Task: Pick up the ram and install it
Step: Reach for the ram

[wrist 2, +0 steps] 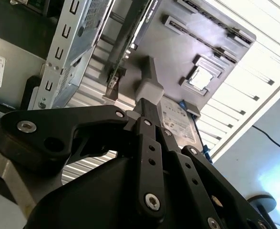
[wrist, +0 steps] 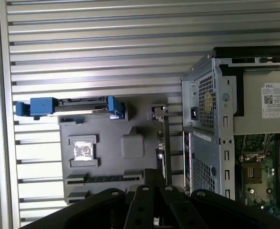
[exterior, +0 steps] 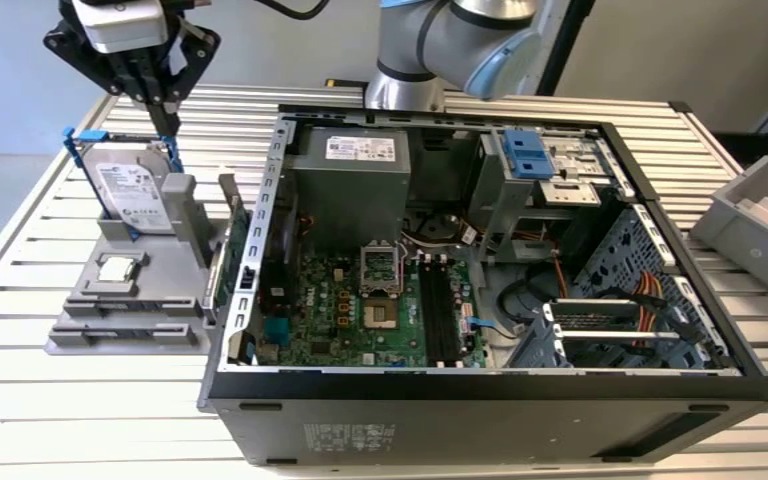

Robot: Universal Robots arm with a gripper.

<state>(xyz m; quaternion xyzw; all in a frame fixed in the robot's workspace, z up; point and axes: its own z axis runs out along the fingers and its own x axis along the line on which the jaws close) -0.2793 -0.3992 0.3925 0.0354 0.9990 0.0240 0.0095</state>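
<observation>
The ram (exterior: 235,240) is a thin dark stick standing on edge in the grey holder (exterior: 124,315), in the long, low slots at the holder's front. In both wrist views it shows edge-on (wrist: 166,143) (wrist 2: 129,45). My gripper (exterior: 167,128) hangs high over the holder with its fingers pressed together and nothing between them, above the silver hard drive (exterior: 131,190) and up and slightly to the exterior view's right of the ram. Its black fingers (wrist 2: 147,125) point down at the holder's grey post (wrist 2: 149,86). In the first wrist view the gripper (wrist: 154,175) appears beside the ram's end.
A small square processor chip (exterior: 117,268) lies in the holder. Inside the case are the motherboard with its long dark memory slots (exterior: 438,310), a power supply (exterior: 351,165) and blue drive brackets (exterior: 531,155). A grey bin (exterior: 764,215) stands at the exterior view's right.
</observation>
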